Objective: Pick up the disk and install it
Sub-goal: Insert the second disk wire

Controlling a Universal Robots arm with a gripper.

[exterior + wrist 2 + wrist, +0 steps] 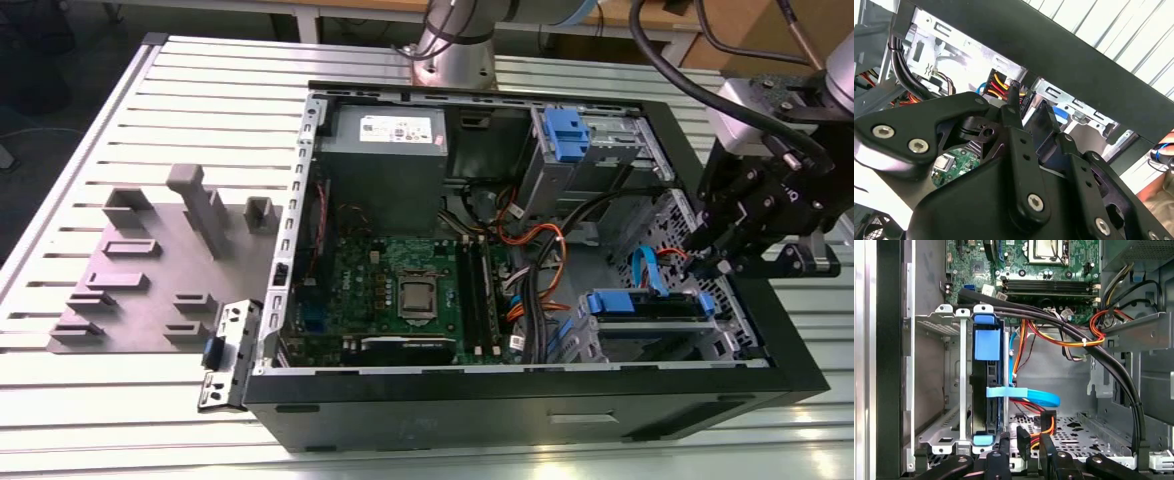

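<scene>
In the exterior view I have the black two-fingered gripper (731, 262) hanging over the open black computer case (534, 410) at the exterior view's right wall, just above the bay where the silver-grey disk in its blue plastic carrier (650, 305) sits. In the second wrist view the fingers stand nearly together, gripping nothing. In the first wrist view the disk (988, 385) stands edge-on in the metal cage (949, 320), its long axis running away from the fingertips (1019, 437) just beside its near end.

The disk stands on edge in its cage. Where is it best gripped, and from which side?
Probably by the blue carrier tabs at the two ends of the disk, coming in from the open side of the case. The cage covers its flat faces; only the narrow edge faces out.
</scene>
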